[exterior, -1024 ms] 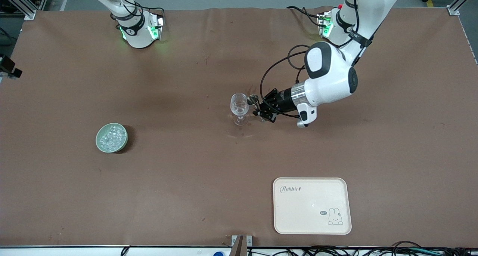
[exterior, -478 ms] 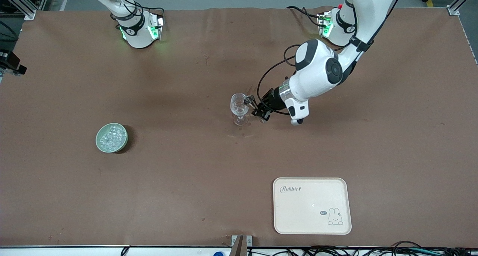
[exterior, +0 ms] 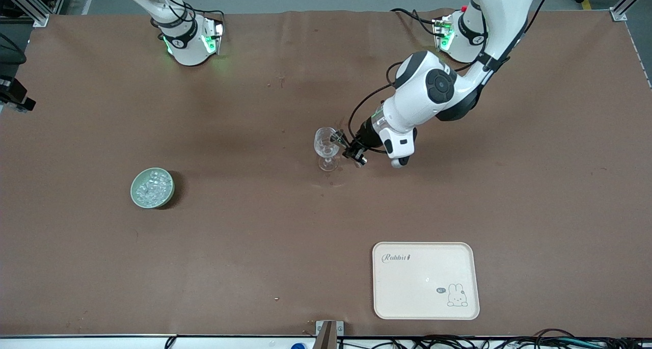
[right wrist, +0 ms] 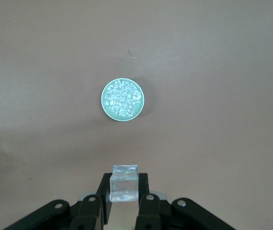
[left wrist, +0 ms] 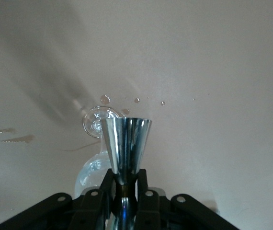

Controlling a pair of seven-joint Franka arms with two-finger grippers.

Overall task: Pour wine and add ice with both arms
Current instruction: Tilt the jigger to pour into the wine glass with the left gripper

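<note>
One ice cube [right wrist: 124,189] is clamped in my right gripper [right wrist: 124,191], seen only in the right wrist view; that hand is at the left edge of the front view, high over the pale green bowl [right wrist: 122,100] [exterior: 152,187] that holds the rest of the ice [exterior: 152,186], toward the right arm's end of the table. My left gripper [exterior: 351,150] [left wrist: 125,191] is closed on the waist of a steel jigger [left wrist: 126,148] [exterior: 337,136], tipped at the rim of the stemmed glass [exterior: 326,146] mid-table. A cream tray [exterior: 426,280] sits nearer the front camera, unused.

Risks, my guess: jigger mouth sits right at the rim, so a nudge could topple the glass or send the pour outside it. Wet spots already show on the table [left wrist: 222,62] in the left wrist view. The cube is slick and could slip out on the way over.

The front view shows the jigger against the glass; the left wrist view shows the glass's foot and the spots. Whether any liquid is coming out, can't tell.
</note>
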